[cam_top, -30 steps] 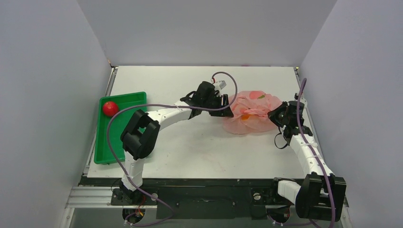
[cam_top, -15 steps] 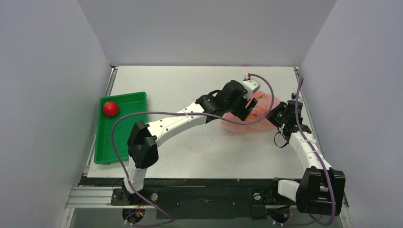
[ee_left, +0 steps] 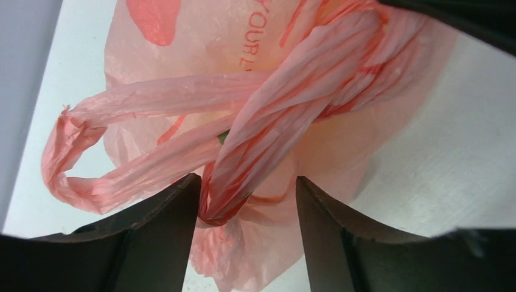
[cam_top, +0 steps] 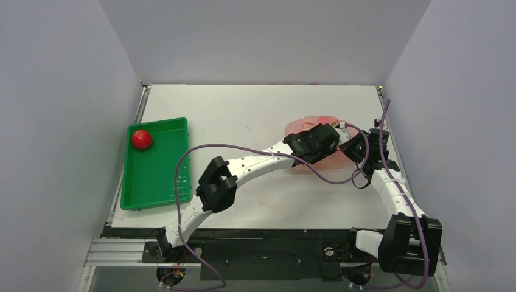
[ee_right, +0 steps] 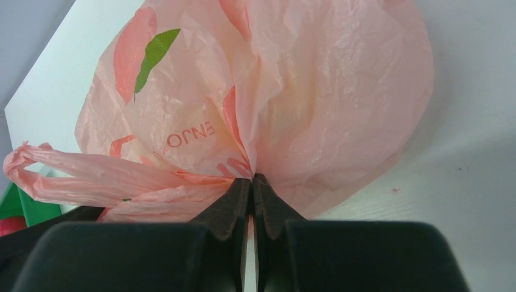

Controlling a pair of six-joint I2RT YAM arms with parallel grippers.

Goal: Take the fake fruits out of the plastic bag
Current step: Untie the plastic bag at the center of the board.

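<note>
lying between left jaws: plastic bag (ee_left: 255, 152) (handle)

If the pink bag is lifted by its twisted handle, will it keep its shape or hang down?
Probably floppy: the plastic bag is thin, crinkled film, already puckered where the right gripper pinches it. The twisted handle would likely stretch taut first. Contents may shift; they are hidden.

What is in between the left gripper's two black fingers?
A twisted loop handle of the pink plastic bag sits between the open fingers of the left gripper, not squeezed yet. The left wrist view shows it.
</note>
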